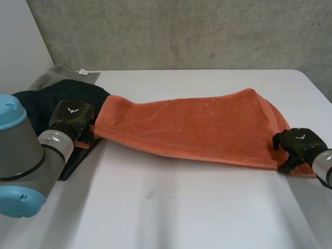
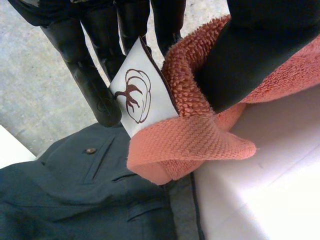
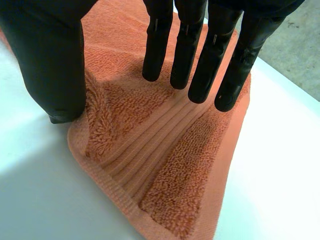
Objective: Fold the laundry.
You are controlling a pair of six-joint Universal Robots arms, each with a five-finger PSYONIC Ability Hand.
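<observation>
Left hand (image 1: 72,118) clamped on orange towel (image 1: 197,127) corner by white label (image 2: 137,95), 9 o'clock end, over dark trousers (image 1: 36,101). Right hand (image 1: 296,148) fingers straight, apart, pressing 3 o'clock corner.

The salmon-orange terry towel (image 1: 192,124) is plain, with a flat ribbed band of the same orange near its end. Its white rectangular fabric label (image 2: 137,70) bears a dark brown tree-like emblem. The dark green buttoned garment (image 2: 75,200) is unpatterned. The smooth table (image 1: 181,207) is white. The left hand (image 1: 72,116) and right hand (image 1: 296,145) are black, each with a small white mark.
</observation>
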